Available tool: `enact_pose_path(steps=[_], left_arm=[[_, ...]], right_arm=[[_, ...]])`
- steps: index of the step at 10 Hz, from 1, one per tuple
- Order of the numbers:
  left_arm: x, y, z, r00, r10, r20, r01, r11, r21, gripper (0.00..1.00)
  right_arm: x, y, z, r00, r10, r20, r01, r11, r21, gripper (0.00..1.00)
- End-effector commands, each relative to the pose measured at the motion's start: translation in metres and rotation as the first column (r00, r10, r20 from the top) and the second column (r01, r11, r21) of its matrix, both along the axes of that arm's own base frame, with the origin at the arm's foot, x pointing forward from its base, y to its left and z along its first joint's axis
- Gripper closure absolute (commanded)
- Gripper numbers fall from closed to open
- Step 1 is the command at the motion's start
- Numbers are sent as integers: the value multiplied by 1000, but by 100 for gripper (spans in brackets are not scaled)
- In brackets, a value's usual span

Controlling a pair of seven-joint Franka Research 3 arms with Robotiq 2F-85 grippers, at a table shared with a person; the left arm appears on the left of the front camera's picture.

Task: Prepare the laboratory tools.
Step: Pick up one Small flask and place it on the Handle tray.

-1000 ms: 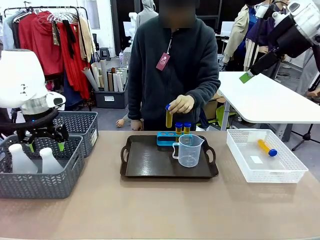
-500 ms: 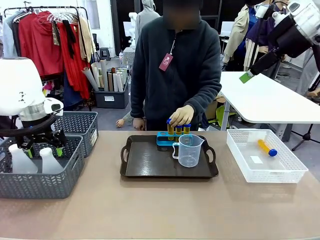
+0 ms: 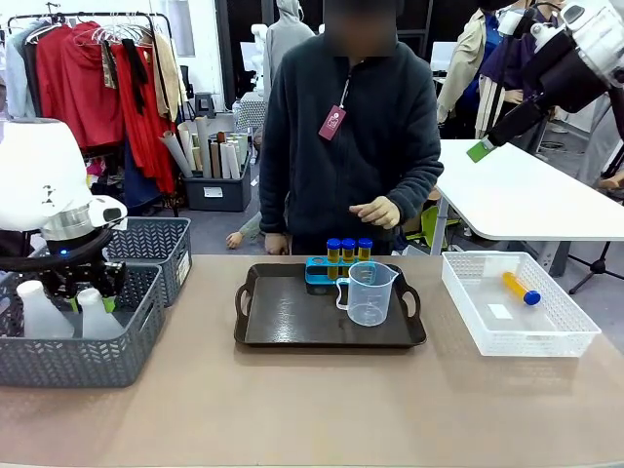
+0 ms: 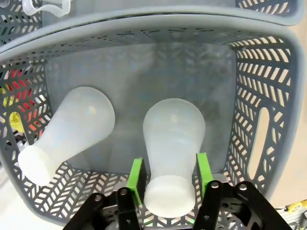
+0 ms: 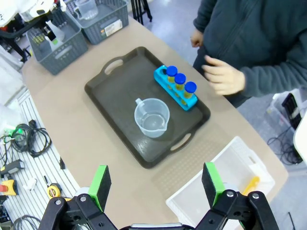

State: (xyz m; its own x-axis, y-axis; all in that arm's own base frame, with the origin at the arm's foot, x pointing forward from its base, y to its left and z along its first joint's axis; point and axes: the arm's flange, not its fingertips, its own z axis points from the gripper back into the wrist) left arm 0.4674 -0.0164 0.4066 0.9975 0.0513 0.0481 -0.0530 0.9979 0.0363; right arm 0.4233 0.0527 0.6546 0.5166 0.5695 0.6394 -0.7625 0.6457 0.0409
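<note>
At the table's (image 3: 322,409) left edge, the left gripper (image 4: 169,177) reaches into the front grey mesh basket (image 3: 78,363). Its green pads (image 4: 136,178) are closed on the neck of an upright conical flask (image 4: 173,139).
- Obstacles: a second flask (image 4: 72,129) stands just beside the gripped one, apart from it. The basket walls close in on all sides. Another grey basket (image 3: 161,239) sits directly behind.
- Mid-table: dark brown tray (image 3: 292,322). A blue rack (image 3: 317,271) at its far edge holds three blue-capped tubes (image 3: 348,250). The clear beaker (image 3: 370,292) stands on the tray just in front of the rack, partly screening it.
- Person's hand (image 3: 378,212): loosely open, empty, above the rack.
- Right edge: white basket (image 3: 565,336) holding the fourth tube (image 3: 521,288), lying flat.
- Right gripper (image 5: 156,183): high above the table, jaws spread wide, nothing between them.
</note>
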Motion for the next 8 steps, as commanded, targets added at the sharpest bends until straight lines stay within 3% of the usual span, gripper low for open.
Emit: enact_pose_path(steps=[1, 5, 8], left_arm=[[0, 7, 0, 1000, -6, 16, 6, 1000, 0, 100], [5, -2, 20, 999, -16, 38, 16, 1000, -16, 100], [12, -31, 95, 989, -120, 91, 123, 992, -26, 100]], right_arm=[[1, -1, 1, 1000, 14, 8, -14, 1000, 12, 0], [1, -1, 1, 1000, 14, 8, -14, 1000, 12, 0], [1, -1, 1, 1000, 14, 8, -14, 1000, 12, 0]])
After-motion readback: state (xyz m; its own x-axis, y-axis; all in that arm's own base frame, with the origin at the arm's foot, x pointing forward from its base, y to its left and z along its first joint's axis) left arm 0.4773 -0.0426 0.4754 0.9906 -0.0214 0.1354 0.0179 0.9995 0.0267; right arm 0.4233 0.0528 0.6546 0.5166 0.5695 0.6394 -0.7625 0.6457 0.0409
